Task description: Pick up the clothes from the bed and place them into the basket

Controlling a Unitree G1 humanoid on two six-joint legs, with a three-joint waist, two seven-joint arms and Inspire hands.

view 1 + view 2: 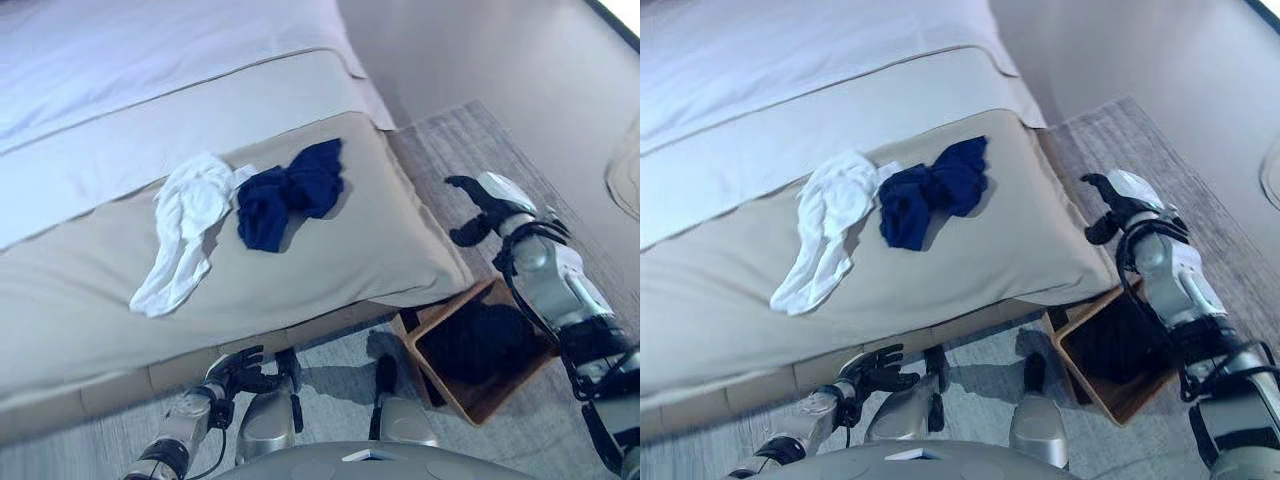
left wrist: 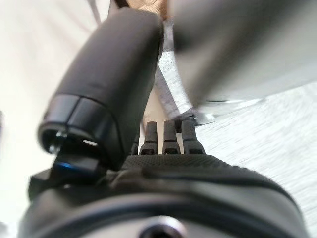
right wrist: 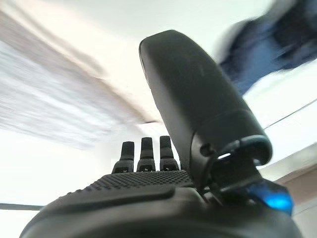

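The left hand hangs at the foot of the bed, well above the floor. Its fingers are loosely spread and relaxed, and it holds nothing; its own wrist view shows only straight fingertips and the thumb with no cloth between them.

On the beige bed cover lies a white garment, crumpled at the top and trailing in a long strip toward the near edge. Just beside it, touching at its upper end, lies a dark blue garment, bunched in the middle, nearer the bed's corner. Both clothes rest on the bed, apart from either hand.

Past the corner of the bed, on the grey rug, stands a wooden basket with a dark inside; I cannot tell what the dark mass in it is.

The right hand is raised above the rug, beside the bed's corner and above the basket, well clear of the blue garment. Its fingers are extended and its thumb stands apart, and it grasps nothing.
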